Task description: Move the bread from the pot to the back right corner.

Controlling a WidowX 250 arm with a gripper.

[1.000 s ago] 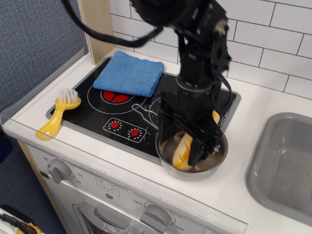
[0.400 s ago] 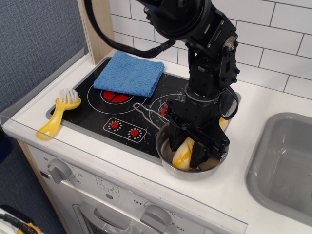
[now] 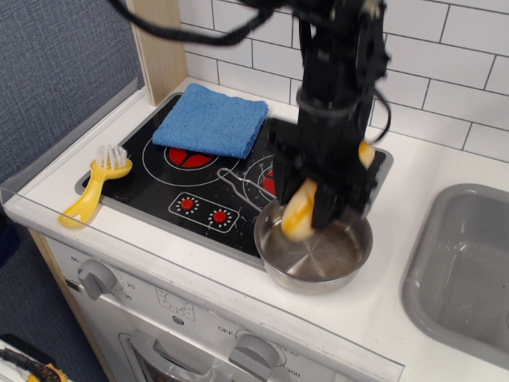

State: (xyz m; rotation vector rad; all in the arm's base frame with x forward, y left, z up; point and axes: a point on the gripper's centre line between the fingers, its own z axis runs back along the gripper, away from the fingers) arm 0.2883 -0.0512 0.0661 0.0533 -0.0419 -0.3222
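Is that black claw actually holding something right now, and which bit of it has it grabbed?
Yes: the gripper holds the toy bread, clamped around its middle, lifted just above the pot.

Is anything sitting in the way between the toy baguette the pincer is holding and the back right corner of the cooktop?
Nothing visible blocks it. The pincer holds the glossy yellow toy baguette above the round shiny steel pot. The folded blue cloth lies at the back left. The arm itself hides much of the back right corner of the black cooktop.

blue cloth (image 3: 211, 121), yellow brush (image 3: 95, 185), grey sink (image 3: 465, 270)
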